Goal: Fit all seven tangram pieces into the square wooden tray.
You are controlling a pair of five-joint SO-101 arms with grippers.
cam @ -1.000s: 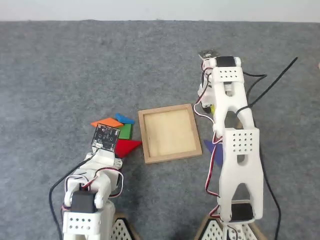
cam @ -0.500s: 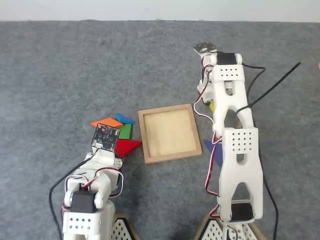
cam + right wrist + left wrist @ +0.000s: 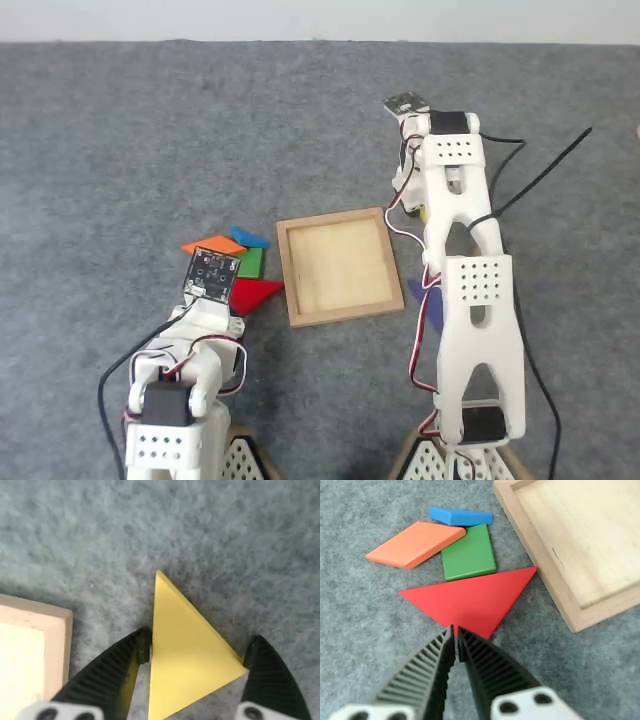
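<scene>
The square wooden tray (image 3: 292, 275) lies mid-table with nothing in it. To its left sit a red triangle (image 3: 470, 600), a green square (image 3: 468, 552), an orange parallelogram (image 3: 415, 543) and a blue piece (image 3: 461, 516). My left gripper (image 3: 454, 630) is shut and holds nothing, its tips at the red triangle's near edge. My right gripper (image 3: 200, 645) grips a yellow triangle (image 3: 185, 650) on the carpet, just off the tray's corner (image 3: 30, 630), one finger on each side. In the high view the right arm (image 3: 450, 160) hides most of the yellow triangle (image 3: 423, 212).
A dark purple piece (image 3: 428, 303) lies on the grey carpet right of the tray, partly under the right arm. Cables (image 3: 540, 170) trail from the right arm. Open carpet stretches across the far side and the left of the table.
The right arm's wrist has shifted slightly farther away and to the left over the yellow triangle. The left arm and the pieces by it have not moved.
</scene>
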